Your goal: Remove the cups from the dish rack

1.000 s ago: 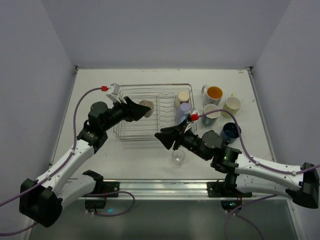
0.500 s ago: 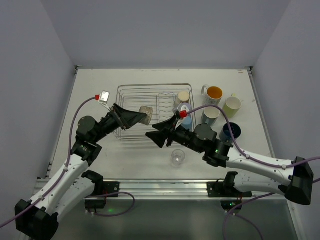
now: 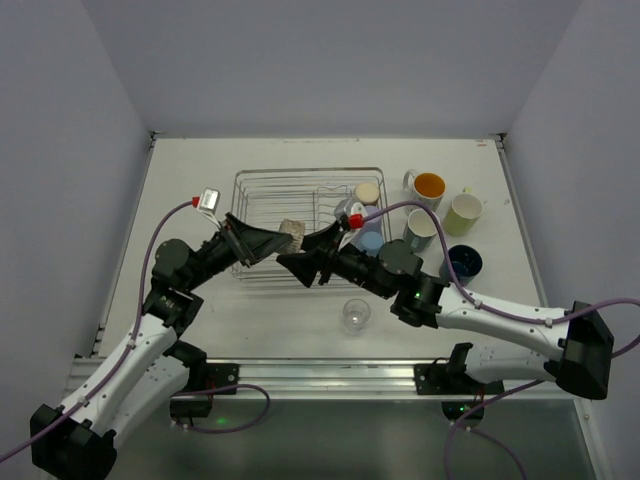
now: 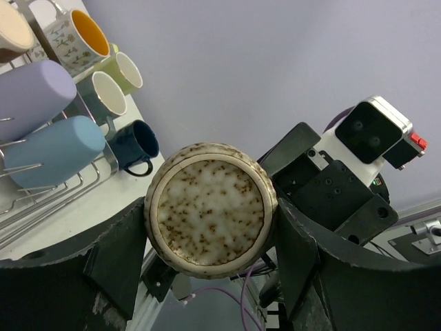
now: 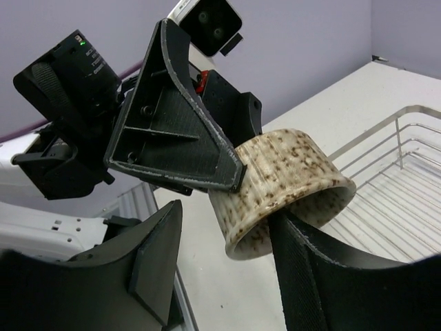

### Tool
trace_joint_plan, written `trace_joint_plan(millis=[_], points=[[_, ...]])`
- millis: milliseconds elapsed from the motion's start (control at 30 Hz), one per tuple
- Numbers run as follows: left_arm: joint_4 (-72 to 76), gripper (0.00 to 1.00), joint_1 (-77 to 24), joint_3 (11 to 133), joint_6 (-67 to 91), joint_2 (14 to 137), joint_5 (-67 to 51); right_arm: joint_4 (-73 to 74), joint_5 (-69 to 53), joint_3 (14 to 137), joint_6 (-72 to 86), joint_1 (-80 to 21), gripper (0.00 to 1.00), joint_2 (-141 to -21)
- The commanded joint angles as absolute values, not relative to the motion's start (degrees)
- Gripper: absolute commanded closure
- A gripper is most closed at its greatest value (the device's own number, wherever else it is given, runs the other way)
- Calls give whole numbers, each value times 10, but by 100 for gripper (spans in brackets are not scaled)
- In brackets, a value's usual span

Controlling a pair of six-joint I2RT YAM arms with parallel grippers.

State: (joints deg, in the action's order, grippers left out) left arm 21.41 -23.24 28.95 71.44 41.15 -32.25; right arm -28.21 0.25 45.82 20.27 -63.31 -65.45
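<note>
Left wrist view, left fingers (image 4: 114, 255): clamped on the speckled cup (image 4: 209, 210), one finger on each side of its outer wall, with its round face turned toward this camera.
Right fingers (image 5: 148, 265): apart and straddling one wall of the cup at its free rim. One finger lies against or just beside the wall and the other stands off it, so this side has no grip.
Speckled cup, place: in the air and tipped on its side, over the near edge of the dish rack (image 3: 268, 200), between the two arms.
Speckled cup, handling: it looks like thick glazed stoneware. It is likely stiff, fairly heavy for its size, slick on the glaze, and apt to chip if it drops onto the wire.
Where to take hold: no handle shows. The best hold is probably across the outer wall near the free rim, clear of the left fingers and squared so the cup cannot pivot.
Cups in the dish rack: cream cup (image 3: 367, 192), lavender cup (image 4: 34, 93) and light blue cup (image 4: 55, 148), all at its right end.
Cups off the dish rack: white mug with orange inside (image 3: 428, 185), yellow-green cup (image 3: 465, 210), teal cup (image 3: 422, 226) and dark blue cup (image 3: 461, 262) stand on the bench (image 3: 290, 310) past its right side. A clear glass (image 3: 355, 314) stands near its near side.
</note>
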Motion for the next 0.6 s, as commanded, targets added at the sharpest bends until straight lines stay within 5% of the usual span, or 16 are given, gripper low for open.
trace_joint_plan(millis=[0,100,200,300,333,433,567], points=[[246,92,-229,286,741,398,-348,-340,-6,487,192,-632,45,-671],[251,92,-228,279,747,396,-354,-368,-6,480,196,-633,53,-683],[250,89,-228,270,751,387,-352,-402,-6,469,201,-632,73,-686],[227,71,-228,273,730,382,-343,-424,-5,458,205,-632,95,-686],[208,55,-228,279,714,383,-338,-431,-6,454,207,-632,100,-685],[163,22,-227,301,666,387,-325,-418,-16,451,213,-632,100,-682],[60,0,-227,356,563,389,-284,-326,-37,464,221,-637,100,-676]])
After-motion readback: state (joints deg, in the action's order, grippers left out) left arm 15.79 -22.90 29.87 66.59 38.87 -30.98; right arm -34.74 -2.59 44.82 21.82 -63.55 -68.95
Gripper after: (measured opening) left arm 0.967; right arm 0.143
